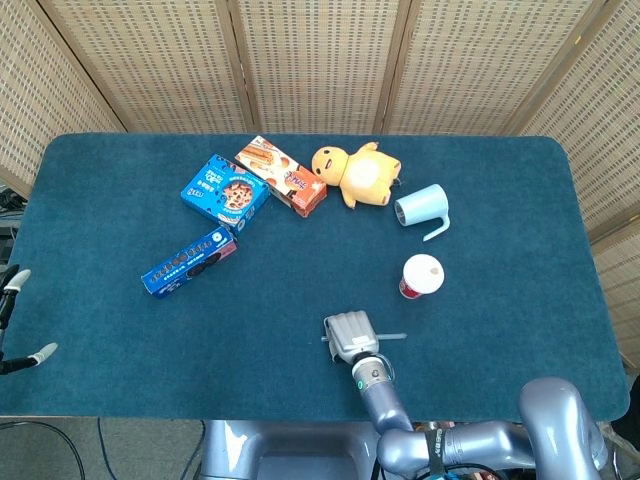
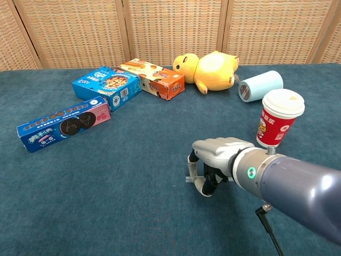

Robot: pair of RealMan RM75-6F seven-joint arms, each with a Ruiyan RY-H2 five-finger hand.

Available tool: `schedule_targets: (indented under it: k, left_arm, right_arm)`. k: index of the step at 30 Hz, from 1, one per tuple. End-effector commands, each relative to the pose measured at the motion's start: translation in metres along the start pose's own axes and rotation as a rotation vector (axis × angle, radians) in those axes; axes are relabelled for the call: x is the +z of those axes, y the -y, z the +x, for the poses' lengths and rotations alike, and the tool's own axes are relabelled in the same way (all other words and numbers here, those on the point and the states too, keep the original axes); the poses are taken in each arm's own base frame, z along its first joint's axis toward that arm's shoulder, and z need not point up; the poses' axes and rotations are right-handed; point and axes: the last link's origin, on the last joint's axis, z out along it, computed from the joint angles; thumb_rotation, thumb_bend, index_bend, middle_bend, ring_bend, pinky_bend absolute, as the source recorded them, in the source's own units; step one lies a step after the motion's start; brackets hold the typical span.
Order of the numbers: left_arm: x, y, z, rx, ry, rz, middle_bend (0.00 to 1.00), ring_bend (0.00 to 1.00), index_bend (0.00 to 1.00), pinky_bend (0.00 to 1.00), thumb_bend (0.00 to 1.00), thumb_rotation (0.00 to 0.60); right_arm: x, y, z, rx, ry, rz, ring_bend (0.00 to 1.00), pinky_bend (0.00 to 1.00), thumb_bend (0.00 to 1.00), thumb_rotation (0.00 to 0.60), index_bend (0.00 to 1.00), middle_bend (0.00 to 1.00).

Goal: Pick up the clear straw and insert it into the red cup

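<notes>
The red cup [image 1: 421, 275] [image 2: 279, 118] stands upright with a white lid, right of the table's middle. My right hand [image 1: 350, 335] [image 2: 216, 160] is low over the cloth, in front and to the left of the cup, fingers curled down. It grips the clear straw [image 1: 393, 336] [image 2: 188, 179], which lies level and sticks out of both sides of the hand. Whether the straw touches the cloth I cannot tell. Of my left hand [image 1: 12, 315] only spread fingertips show at the far left edge of the head view, holding nothing.
A light blue mug [image 1: 420, 208] [image 2: 260, 85] lies on its side behind the cup. A yellow plush toy [image 1: 356, 172] [image 2: 210, 68] lies at the back middle; an orange snack box [image 1: 281, 175], a blue cookie box [image 1: 225, 192] and a long blue cookie pack [image 1: 190, 262] lie to its left.
</notes>
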Motion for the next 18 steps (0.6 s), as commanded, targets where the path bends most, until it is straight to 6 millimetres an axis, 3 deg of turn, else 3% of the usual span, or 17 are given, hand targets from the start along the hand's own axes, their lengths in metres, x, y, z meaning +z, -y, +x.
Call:
schedule_targets:
  k: [1, 18]
  left_arm:
    - [0.0, 0.0, 0.0, -0.002, 0.0, 0.0, 0.0, 0.0, 0.0, 0.0, 0.1, 0.6]
    - [-0.001, 0.0, 0.0, -0.008, 0.004, -0.004, 0.0, 0.0, 0.0, 0.0, 0.1, 0.6]
  right_arm:
    - [-0.004, 0.002, 0.009, 0.043, -0.029, 0.032, 0.84, 1.0, 0.61, 0.6, 0.75, 0.97]
    - [-0.031, 0.002, 0.089, 0.361, -0.175, 0.159, 0.84, 1.0, 0.64, 0.6, 0.75, 0.97]
